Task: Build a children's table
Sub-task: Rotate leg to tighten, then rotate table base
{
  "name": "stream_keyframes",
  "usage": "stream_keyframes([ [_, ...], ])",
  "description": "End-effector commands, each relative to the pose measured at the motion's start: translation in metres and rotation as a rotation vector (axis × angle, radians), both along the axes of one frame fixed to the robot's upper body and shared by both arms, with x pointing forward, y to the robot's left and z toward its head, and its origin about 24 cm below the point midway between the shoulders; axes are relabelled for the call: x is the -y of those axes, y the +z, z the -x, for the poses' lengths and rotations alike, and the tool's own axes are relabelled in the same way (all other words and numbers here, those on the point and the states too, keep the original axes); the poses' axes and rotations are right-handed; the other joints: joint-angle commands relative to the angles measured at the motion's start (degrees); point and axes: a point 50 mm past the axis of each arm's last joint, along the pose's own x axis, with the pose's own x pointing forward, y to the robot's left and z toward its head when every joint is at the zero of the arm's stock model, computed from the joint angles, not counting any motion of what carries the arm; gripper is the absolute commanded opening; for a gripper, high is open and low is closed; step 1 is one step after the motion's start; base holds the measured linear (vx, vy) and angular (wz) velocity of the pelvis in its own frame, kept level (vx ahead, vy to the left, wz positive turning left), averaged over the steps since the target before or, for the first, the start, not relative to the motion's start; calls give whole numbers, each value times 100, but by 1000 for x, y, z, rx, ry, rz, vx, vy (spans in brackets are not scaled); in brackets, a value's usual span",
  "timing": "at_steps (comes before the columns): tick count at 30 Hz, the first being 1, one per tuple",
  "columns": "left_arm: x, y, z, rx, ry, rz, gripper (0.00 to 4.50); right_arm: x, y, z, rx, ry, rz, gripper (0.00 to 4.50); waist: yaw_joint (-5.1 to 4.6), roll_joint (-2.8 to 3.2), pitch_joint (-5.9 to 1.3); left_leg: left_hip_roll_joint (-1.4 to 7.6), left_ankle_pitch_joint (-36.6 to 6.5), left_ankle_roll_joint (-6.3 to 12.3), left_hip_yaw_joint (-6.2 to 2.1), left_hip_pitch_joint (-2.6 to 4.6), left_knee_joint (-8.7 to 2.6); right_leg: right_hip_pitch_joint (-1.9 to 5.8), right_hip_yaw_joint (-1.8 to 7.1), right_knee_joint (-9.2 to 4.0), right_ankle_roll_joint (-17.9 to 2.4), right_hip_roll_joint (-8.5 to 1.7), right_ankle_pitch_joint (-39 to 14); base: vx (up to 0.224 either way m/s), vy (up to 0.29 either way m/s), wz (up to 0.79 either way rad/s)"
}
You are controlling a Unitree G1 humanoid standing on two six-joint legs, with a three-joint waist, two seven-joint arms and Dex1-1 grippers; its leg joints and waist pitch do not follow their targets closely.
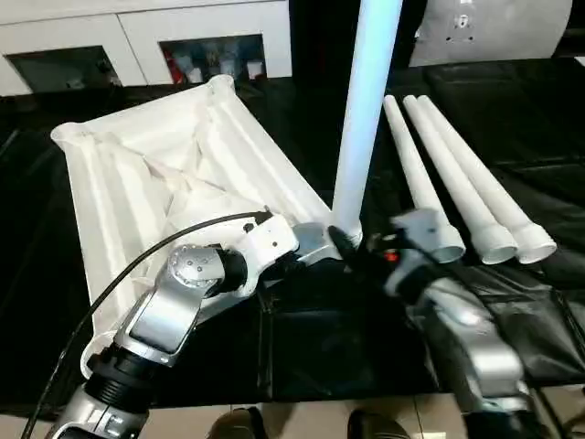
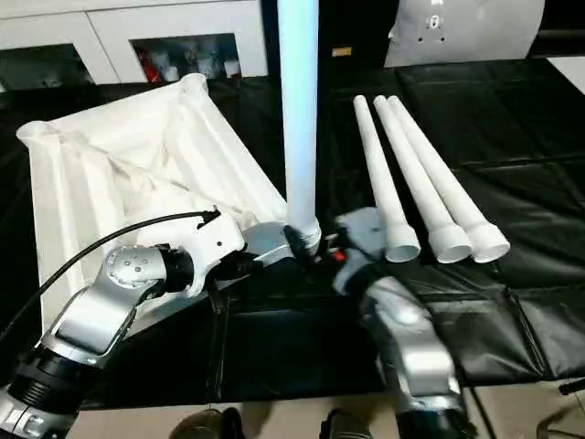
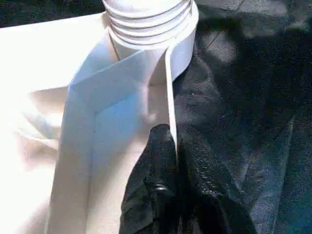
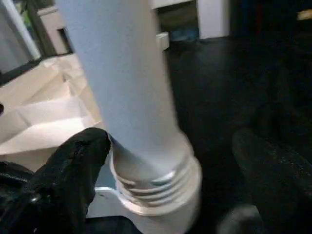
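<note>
Black mat (image 1: pixel 512 146), white cabinet (image 1: pixel 137 41) behind. My left gripper (image 3: pixel 170 146) pinches the tabletop (image 1: pixel 174 155) rim beside the upright leg (image 1: pixel 366 119); my right gripper (image 4: pixel 165 161) spreads wide around it.

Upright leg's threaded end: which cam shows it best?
Right wrist view: the upright leg's threaded end fills the frame, not yet screwed into the table top's corner socket. Left wrist view crops it; both eye views show it small.

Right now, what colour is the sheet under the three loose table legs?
Black sheet; white tapered plastic legs lie on it. Clearest in the right eye view.
</note>
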Motion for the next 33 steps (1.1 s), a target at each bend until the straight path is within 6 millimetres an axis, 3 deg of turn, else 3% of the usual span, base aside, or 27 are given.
stream_keyframes([
  [1,7,-7,6,-28,-62,10,0,6,2,3,-8,-25,-6,445,-14,-84,-507,162,-633,308,-38,16,-277,351,178,-352,-1213,-331,-700,0,0,0],
  [5,4,-11,7,-32,-89,-11,0,11,1,14,-23,33,6,445,-4,-58,-547,153,-570,349,-37,12,-252,349,171,-357,-1147,-322,-700,0,0,0],
  [10,-2,-11,2,-12,-49,-27,0,7,0,30,-46,174,34,445,7,-93,-593,151,-532,450,-47,-7,-231,373,159,-333,-1112,-315,-535,0,0,0],
  [13,-1,-7,-3,-24,-6,38,0,7,-1,34,-64,192,46,445,1,-98,-587,149,-729,419,-44,-5,-238,348,153,-380,-1056,-325,-1004,0,0,0],
  [16,3,3,-6,-45,12,145,43,7,1,34,-66,185,44,450,6,-105,-596,143,-901,309,-42,9,-231,322,151,-419,-980,-324,-1520,0,0,0],
  [18,4,8,-7,-46,7,182,57,5,0,35,-76,199,46,450,20,-105,-609,158,-892,301,-54,5,-233,307,154,-407,-970,-319,-1503,0,0,0],
  [20,2,13,-9,-28,23,210,64,-1,-1,40,-122,260,21,450,22,-67,-608,161,-903,310,-71,-6,-232,313,148,-395,-998,-320,-1433,0,0,0],
  [21,-4,17,-12,-12,61,216,89,-5,-2,42,-146,287,25,450,14,-75,-602,156,-940,307,-71,-14,-231,311,143,-399,-988,-314,-1416,0,0,0],
  [23,-7,19,-14,-7,83,216,95,-6,-3,42,-152,287,32,450,0,-88,-600,149,-1020,291,-68,-18,-231,306,140,-411,-939,-316,-1532,0,0,0],
  [24,-15,21,-17,4,124,200,95,-8,-5,42,-166,285,54,450,-7,-28,-589,142,-1069,263,-83,-22,-239,303,135,-417,-880,-324,-1685,0,0,0],
  [25,-16,21,-17,7,133,196,95,-8,-5,42,-168,286,56,450,-33,-66,-585,134,-1153,224,-77,-21,-239,294,131,-443,-810,-309,-1845,0,0,0],
  [26,-36,26,-24,47,252,149,95,-13,-7,40,-181,296,73,450,-37,-63,-587,137,-1187,200,-83,-17,-242,294,133,-436,-795,-309,-1886,0,0,0],
  [28,-58,32,-28,77,375,111,95,-17,-9,37,-195,282,87,450,-90,-41,-577,116,-1242,122,-94,-26,-249,291,122,-427,-750,-295,-1948,0,0,0],
  [29,-76,37,-28,90,460,72,69,-20,-11,35,-220,287,101,450,-126,-21,-563,98,-1307,92,-96,-19,-243,278,116,-444,-710,-287,-2085,0,0,0],
  [30,-76,37,-28,90,460,72,60,-20,-11,35,-220,287,101,450,-141,-28,-570,96,-1300,73,-109,-7,-244,281,114,-436,-708,-285,-2107,0,0,0],
  [31,-97,40,-26,113,543,-7,59,-25,-13,33,-245,310,112,450,-155,-4,-563,103,-1365,70,-100,34,-234,239,129,-476,-684,-284,-2271,0,0,0],
  [33,-122,42,-21,141,626,-129,54,-30,-14,31,-261,341,134,450,-157,18,-570,115,-1341,54,-124,16,-250,253,128,-433,-714,-277,-2117,0,0,0],
])
